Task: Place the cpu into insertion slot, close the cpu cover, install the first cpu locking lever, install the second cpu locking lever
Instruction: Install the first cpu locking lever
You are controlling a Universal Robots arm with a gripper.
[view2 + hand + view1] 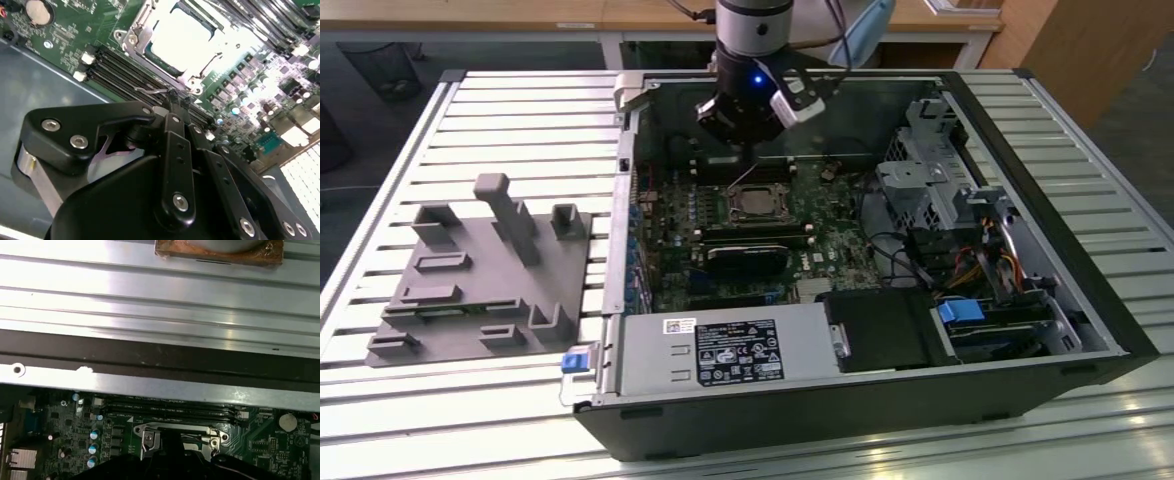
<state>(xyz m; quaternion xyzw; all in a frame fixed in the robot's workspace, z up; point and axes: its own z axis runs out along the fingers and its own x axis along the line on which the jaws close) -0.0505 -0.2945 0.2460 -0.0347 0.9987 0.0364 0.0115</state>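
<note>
Slatted table (480, 100) bears computer case (854, 400); grey fixture (487, 275).

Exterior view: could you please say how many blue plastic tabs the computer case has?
2. One blue plastic tab sits outside the black case, on the exterior view's left; the other inside, toward its right. Others may be hidden.

An open black computer case (1067, 330) lies on a slatted metal tabletop (520, 120). Inside it, a green motherboard (680, 250) carries long black memory slots (750, 233) and a bare processor. A power supply (720, 355) with a label sits along the case's near edge, beside a blue clip (961, 312) and coloured cables (987, 265). At the exterior view's left, a grey fixture (480, 275) with upright posts rests on the slats. A coin cell (37, 11) sits on the board.
</note>
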